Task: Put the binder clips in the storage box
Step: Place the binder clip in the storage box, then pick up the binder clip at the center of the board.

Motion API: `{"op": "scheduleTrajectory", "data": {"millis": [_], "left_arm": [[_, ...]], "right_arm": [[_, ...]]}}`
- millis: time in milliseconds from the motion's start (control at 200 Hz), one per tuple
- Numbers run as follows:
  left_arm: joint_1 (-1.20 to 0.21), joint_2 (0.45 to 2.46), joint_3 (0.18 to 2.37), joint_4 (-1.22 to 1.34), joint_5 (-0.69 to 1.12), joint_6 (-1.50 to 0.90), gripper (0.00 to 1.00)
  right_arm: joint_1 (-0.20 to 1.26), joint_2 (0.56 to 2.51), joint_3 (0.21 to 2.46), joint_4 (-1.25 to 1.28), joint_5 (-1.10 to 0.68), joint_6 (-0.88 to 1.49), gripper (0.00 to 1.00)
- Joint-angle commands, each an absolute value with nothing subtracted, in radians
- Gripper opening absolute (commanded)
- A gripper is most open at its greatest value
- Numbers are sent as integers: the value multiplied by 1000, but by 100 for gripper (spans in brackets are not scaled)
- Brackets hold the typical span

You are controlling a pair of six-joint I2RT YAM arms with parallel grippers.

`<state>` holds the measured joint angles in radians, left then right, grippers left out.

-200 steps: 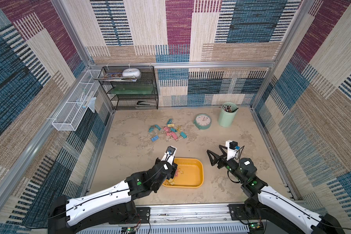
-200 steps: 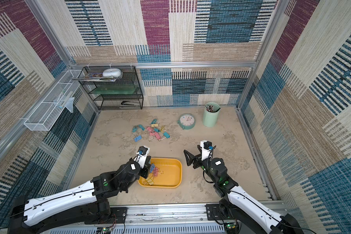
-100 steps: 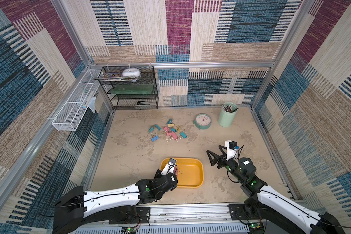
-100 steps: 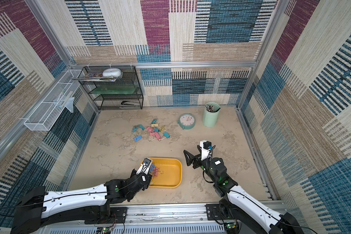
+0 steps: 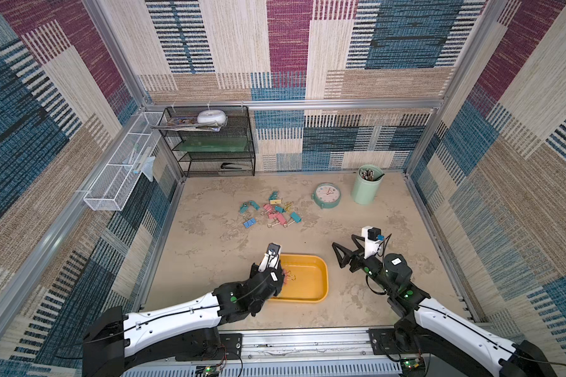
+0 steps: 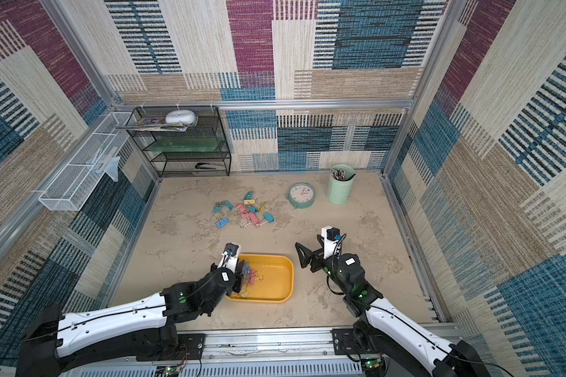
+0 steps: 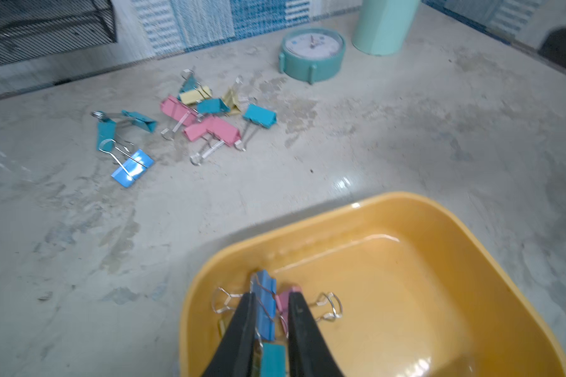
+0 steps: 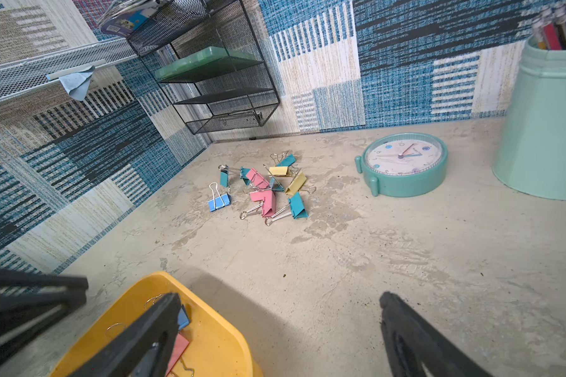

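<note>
Left gripper (image 7: 272, 293) hangs low over the left end of the shallow yellow-orange plastic storage box (image 7: 406, 293), so a drop lands inside the rim. Jaws are narrowly apart. A teal binder clip (image 7: 264, 303) stands between them with blue and pink showing past it, so it reads as let go, not pinched. The other pastel wire-handled binder clips (image 5: 272, 210) are heaped on the table, well apart from the box. Right gripper (image 8: 280, 298) is spread wide and empty beside the box, out of the way.

Binder clips (image 5: 270, 210) lie behind storage box (image 5: 324, 277), some inside
</note>
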<state>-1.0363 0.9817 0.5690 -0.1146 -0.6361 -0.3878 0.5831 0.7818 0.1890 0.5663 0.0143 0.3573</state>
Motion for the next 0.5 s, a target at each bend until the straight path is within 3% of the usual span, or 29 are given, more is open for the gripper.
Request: {"op": "scheduleTrajectory", "data": {"millis": [0,280,496], "left_arm": [[-870,984,645,-194,-528,-364,22],[-417,1272,893,-235,-165,-370,22],[-145,1574,989,-30,204,-370,21]], "right_arm": [[583,788,190,600,-17,353,98],[583,790,191,600,-12,353,98],[583,793,192,600,-9,359,98]]}}
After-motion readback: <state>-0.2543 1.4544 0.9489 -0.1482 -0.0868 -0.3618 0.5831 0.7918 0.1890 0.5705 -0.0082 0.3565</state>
